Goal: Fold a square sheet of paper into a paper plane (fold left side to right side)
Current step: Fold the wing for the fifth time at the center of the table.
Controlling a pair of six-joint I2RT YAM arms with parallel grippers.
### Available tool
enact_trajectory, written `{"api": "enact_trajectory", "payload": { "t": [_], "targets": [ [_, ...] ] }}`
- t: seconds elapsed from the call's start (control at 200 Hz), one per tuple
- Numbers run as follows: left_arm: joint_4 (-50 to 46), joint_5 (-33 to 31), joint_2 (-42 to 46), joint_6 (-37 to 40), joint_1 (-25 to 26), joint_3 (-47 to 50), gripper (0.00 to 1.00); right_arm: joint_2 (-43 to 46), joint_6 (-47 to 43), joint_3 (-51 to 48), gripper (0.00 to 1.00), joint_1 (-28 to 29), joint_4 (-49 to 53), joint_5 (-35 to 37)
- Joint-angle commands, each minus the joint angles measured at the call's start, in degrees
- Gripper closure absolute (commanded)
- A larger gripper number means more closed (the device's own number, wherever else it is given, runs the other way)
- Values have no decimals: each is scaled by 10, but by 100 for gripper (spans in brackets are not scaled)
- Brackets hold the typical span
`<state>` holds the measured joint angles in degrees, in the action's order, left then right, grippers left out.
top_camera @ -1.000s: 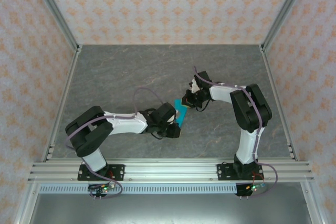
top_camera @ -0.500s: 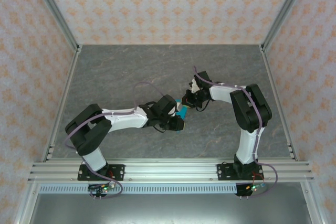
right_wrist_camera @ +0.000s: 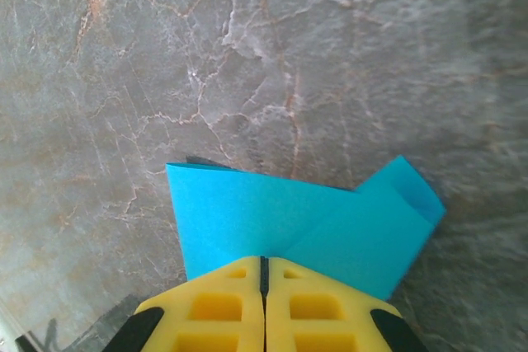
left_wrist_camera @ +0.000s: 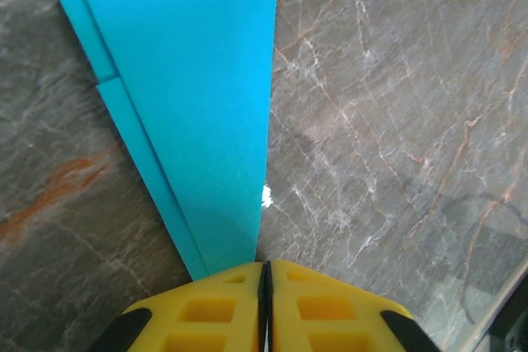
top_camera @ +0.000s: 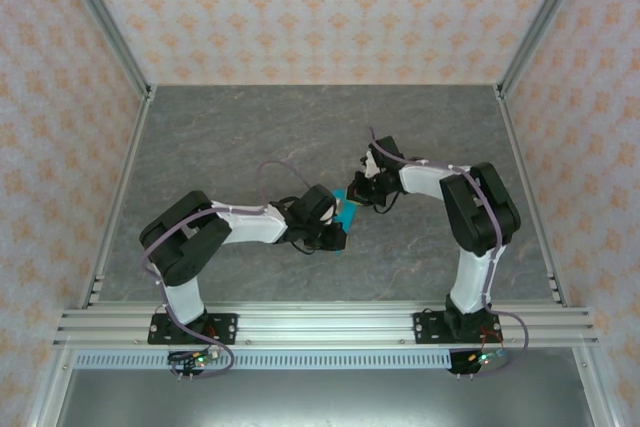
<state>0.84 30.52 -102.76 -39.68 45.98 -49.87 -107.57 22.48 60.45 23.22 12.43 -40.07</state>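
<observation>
Your left gripper point(left_wrist_camera: 264, 269): pressed together, on narrow end of paper plane point(left_wrist_camera: 198, 105).
Your right gripper point(right_wrist_camera: 264, 263): pressed together, on wider end.

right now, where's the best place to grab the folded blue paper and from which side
Probably the long straight edge of the paper plane, the right-hand one in the left wrist view. It seems to lie flat on the table, so come in low from that open side and slide under the edge. The opposite edge shows stepped layers that may splay if pinched.
</observation>
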Motion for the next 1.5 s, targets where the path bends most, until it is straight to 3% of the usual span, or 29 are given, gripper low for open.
{"api": "enact_trajectory", "payload": {
  "t": [0.0, 0.205, 0.405, 0.891, 1.221, 1.496],
  "targets": [
    [34, -11, -9, -14, -2, 39, 93, 56, 6, -16, 93, 0, -11, 39],
    [68, -3, -8, -24, -5, 64, 97, 146, 17, -79, 93, -1, -8, 45],
    [67, 0, -5, -22, -5, 60, 97, 178, 70, -149, 94, 26, -80, 5],
    [59, -3, -3, -23, -5, 54, 97, 110, 114, -175, 94, 76, -151, 7],
    [56, -5, -5, -21, -5, 59, 97, 64, 7, -99, 94, 68, -39, 105],
    [65, -5, -6, -25, -5, 71, 97, 21, -33, -48, 94, 20, -29, 108]
  ]
}}
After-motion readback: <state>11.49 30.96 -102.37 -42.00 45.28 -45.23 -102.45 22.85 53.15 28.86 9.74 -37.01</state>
